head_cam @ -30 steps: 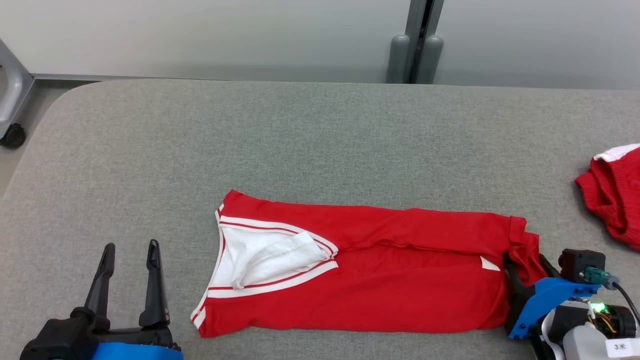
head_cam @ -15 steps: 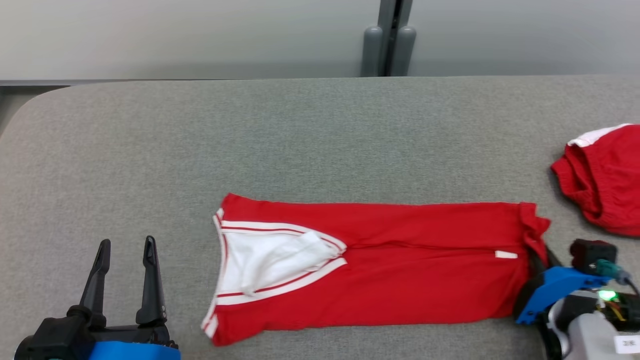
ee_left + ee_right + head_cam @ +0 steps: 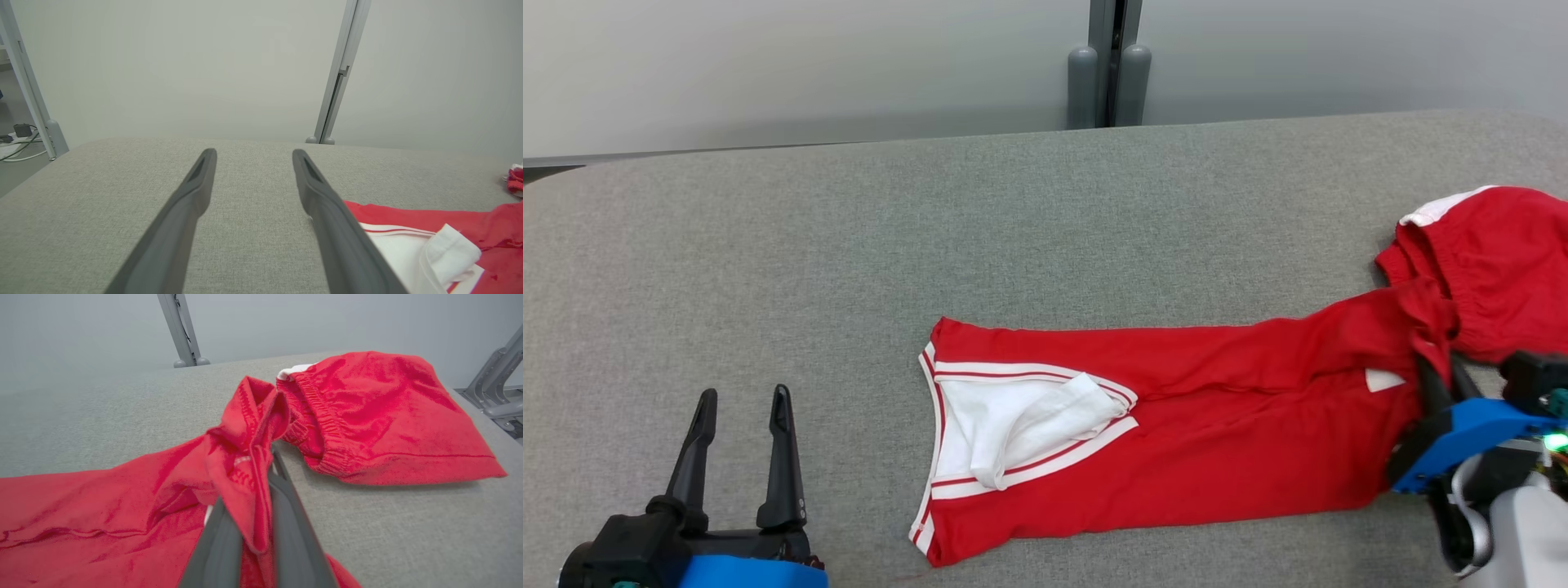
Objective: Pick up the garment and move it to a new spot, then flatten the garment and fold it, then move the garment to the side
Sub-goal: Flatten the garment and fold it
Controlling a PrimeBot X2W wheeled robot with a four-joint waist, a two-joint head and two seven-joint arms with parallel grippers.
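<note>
Right gripper (image 3: 1441,377), at the right edge of the head view, is clamped on the hem end of a red V-neck jersey (image 3: 1217,441) and holds that corner raised off the grey padded table (image 3: 849,245). The jersey lies as a long narrow band across the lower middle of the frame, its white-trimmed collar (image 3: 1013,425) toward the left. The lifted hem touches a crumpled pair of red shorts (image 3: 1494,261) at the upper right. Left gripper (image 3: 742,400), at the lower left, stands with fingers apart and nothing between them, well apart from the collar.

Seen from the left wrist, the left gripper (image 3: 254,155) points over bare table, with the jersey's collar (image 3: 408,253) at the lower right.

Seen from the right wrist, the right gripper (image 3: 249,486) pinches a bunched ridge of the jersey (image 3: 102,506) at centre frame. The cloth drapes over the fingers and trails away to the lower left. The shorts' elastic waistband (image 3: 314,416) sits just beside the pinch.

With the sides apparently folded in, the work looks to be in the folding step. The next move probably calls for carrying the hem toward frame left onto the collar without snagging the shorts, and the free gripper could pin the collar end.
</note>
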